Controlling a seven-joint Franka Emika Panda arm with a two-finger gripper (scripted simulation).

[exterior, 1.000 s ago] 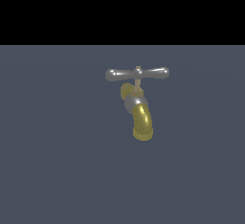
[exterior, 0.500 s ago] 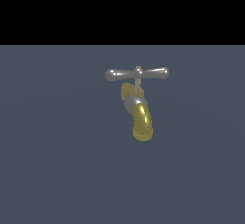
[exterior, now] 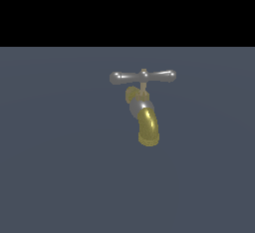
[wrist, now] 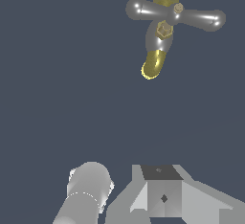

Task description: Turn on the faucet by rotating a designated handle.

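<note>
Near the middle of the exterior view, on a flat dark grey-blue surface (exterior: 60, 177), stands the faucet (exterior: 142, 110), its silver-grey body carrying a brass-yellow spout (exterior: 148, 127) that curves downward, with the handle (exterior: 143, 76) lying level across the top on a thin brass stem and reaching wider than the spout on both sides. Seen from the wrist view, the handle (wrist: 175, 14) and spout (wrist: 155, 65) lie well apart from the grey parts of the gripper (wrist: 160, 194) at the picture's edge, nothing touching the faucet. Whether the claw is spread or closed cannot be told, since its fingertips are not visible, and nothing is seen held in it.
</note>
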